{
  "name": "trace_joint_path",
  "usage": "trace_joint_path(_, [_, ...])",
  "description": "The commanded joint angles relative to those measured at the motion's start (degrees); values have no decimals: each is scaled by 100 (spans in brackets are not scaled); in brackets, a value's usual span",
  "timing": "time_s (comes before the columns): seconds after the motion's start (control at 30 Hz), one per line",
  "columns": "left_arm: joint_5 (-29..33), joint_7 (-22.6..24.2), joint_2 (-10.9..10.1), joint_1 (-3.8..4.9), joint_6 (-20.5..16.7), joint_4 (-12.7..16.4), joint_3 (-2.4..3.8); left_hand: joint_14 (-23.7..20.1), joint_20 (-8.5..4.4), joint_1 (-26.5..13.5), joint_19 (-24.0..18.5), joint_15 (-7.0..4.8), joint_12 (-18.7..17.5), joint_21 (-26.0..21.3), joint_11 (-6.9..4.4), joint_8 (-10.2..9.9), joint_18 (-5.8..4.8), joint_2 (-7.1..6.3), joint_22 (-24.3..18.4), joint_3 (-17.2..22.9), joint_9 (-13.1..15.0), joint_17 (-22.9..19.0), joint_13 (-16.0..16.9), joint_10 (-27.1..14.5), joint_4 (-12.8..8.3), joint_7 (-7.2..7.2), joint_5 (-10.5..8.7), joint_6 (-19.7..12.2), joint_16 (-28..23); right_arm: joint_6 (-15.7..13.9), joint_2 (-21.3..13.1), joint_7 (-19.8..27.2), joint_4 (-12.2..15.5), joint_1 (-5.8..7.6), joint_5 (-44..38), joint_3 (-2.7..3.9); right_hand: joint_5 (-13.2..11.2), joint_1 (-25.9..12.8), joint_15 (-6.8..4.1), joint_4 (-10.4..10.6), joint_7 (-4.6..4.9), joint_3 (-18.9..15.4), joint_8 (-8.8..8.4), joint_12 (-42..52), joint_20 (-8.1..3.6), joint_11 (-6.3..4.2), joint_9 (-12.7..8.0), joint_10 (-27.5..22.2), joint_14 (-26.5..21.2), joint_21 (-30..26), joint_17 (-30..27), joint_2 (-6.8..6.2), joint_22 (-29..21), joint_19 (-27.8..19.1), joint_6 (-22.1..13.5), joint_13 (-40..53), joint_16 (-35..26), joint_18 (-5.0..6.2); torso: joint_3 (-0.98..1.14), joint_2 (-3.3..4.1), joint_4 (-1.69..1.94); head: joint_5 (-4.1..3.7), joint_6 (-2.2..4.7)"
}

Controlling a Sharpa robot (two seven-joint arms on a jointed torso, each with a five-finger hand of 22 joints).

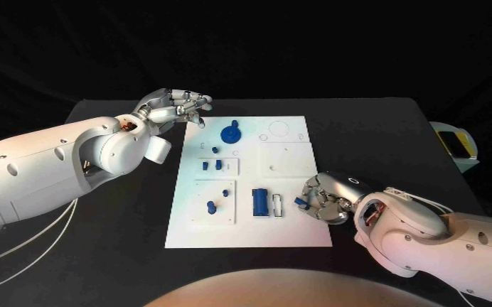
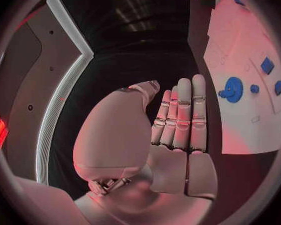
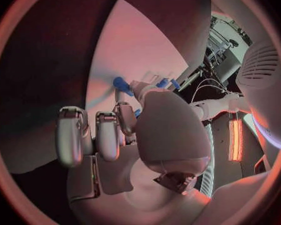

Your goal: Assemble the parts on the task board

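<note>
A white task board lay in the middle of a black table. The left hand hovered just past the board's far left corner, fingers straight and together, holding nothing. A blue gear sat on the board near it. The right hand was above the board's near right edge, pinching a small blue part (partly hidden by fingers), beside a blue cylinder.
</note>
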Motion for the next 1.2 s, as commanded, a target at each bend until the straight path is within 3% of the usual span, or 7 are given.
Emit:
trace_joint_path(0.03, [13, 31, 11, 4, 88, 16, 4, -44, 18, 11, 26, -6, 35, -23, -1, -8, 77, 5, -7, 8, 7, 5, 8, -56, 12, 6, -22, -35, -2, -186, 51, -56, 60, 4, 319, 3, -4, -108, -23, -765, -50, 828, 102, 26, -37, 10, 122, 6, 473, 16, 847, -20, 1284, 282, 20, 18, 29, -46, -5, 3, 7, -11, -4])
trace_joint_path(0.57, [13, 17, 5, 4, 112, 28, 4, -44, 18, 17, 27, -6, 36, -24, -1, -8, 77, 6, -7, 11, 7, 5, 8, -57, 7, 6, -21, -36, -2, -425, 387, -45, 28, 9, 1013, 6, -184, -636, -27, -735, -58, 890, 115, 74, -40, 6, 148, 29, 473, -21, 847, -111, 1273, 268, 62, 75, 29, -38, 2, 3, -1, 5, -19])
trace_joint_path(0.93, [13, 13, 0, 4, 124, 35, 4, -44, 18, 17, 27, -6, 36, -24, -1, -8, 77, 6, -7, 11, 7, 5, 8, -57, 7, 6, -21, -36, -2, -388, 587, -61, -122, 3, 1135, 8, -348, -952, -23, -637, -54, 838, 101, 99, -37, 10, 140, 43, 474, -24, 851, -149, 1271, 267, 103, 104, 32, -37, 3, 9, 0, 18, -28])
trace_joint_path(1.0, [13, 11, -3, 4, 125, 37, 4, -46, 18, 13, 30, -5, 40, -28, 1, -7, 76, 7, -9, 11, 8, 6, 10, -61, 11, 9, -23, -38, -1, -374, 614, -64, -143, 3, 1140, 8, -316, -1024, -22, -605, -54, 810, 102, 119, -37, 11, 140, 55, 475, -12, 852, -150, 1274, 271, 119, 122, 32, -40, -1, 9, 0, 18, -29])
trace_joint_path(1.03, [13, 10, -4, 4, 125, 38, 4, -46, 18, 13, 30, -5, 40, -28, 1, -7, 76, 7, -9, 11, 8, 6, 10, -61, 11, 9, -23, -38, -1, -362, 626, -66, -155, 3, 1142, 9, -167, -1101, -24, -581, -56, 746, 106, 128, -36, 9, 144, 63, 476, -2, 859, -165, 1277, 275, 134, 132, 36, -42, -2, 8, 1, 14, -30])
trace_joint_path(1.2, [13, 3, -11, 4, 130, 46, 4, -46, 18, 13, 30, -5, 40, -28, 1, -7, 76, 7, -9, 11, 8, 6, 10, -61, 11, 9, -23, -38, -1, -293, 680, -76, -207, 2, 1148, 12, -177, -1235, -21, -514, -50, 613, 101, 134, -37, 15, 144, 67, 475, -10, 855, -176, 1275, 272, 146, 142, 35, -40, -3, 7, 4, 21, -44])
